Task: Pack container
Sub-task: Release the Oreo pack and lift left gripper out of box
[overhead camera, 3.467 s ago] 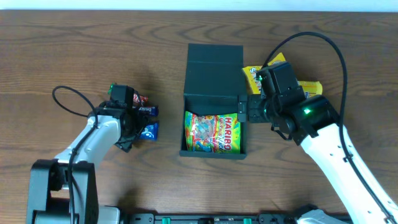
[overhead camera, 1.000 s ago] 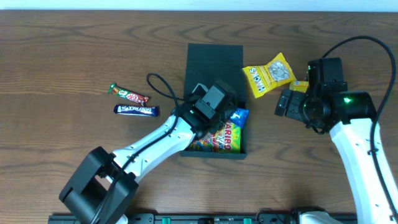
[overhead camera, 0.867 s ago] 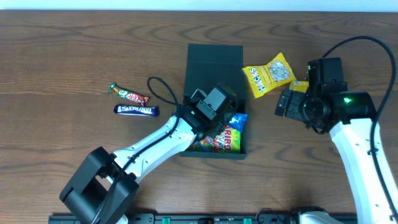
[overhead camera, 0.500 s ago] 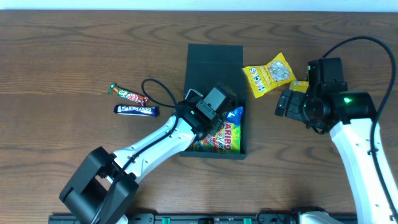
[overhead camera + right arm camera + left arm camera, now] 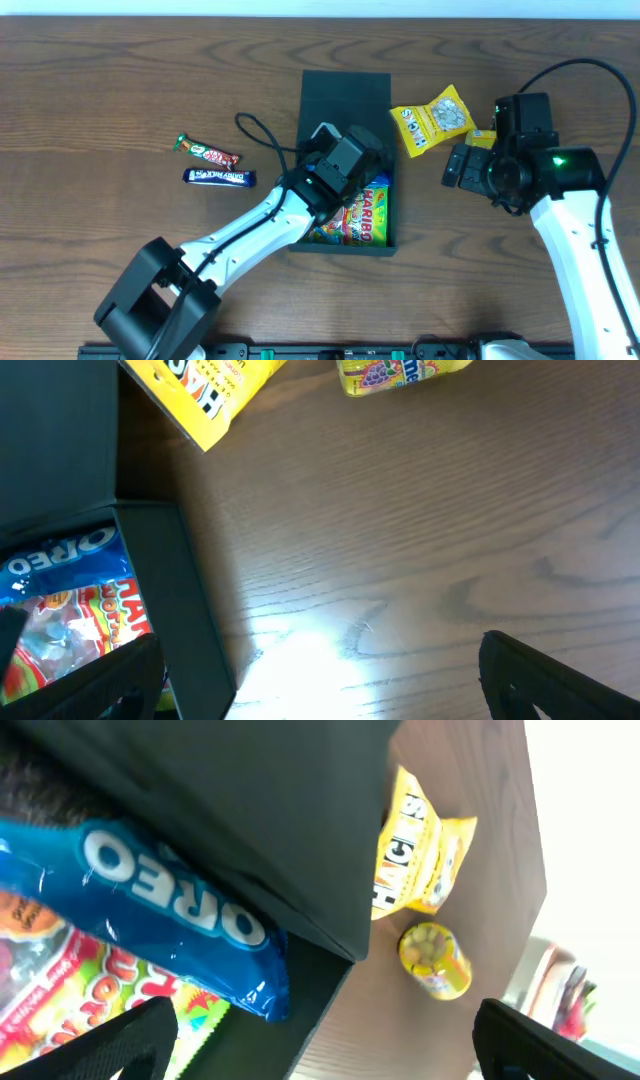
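Oreo packet [image 5: 150,910] now lies in container [image 5: 345,95], half-hidden by left arm [image 5: 260,215]; both jaws apart.

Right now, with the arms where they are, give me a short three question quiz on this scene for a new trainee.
1. True or false: the blue Oreo packet lies inside the container.
2. Which things lie outside the container on the left arm's side?
A. a green-tipped bar and a dark blue bar
B. a drinks can and a spoon
C. a banana and a cup
3. How many yellow packets lie outside the container?

Key: 1 true. 2 A. 3 two: the large yellow bag and the small yellow packet.
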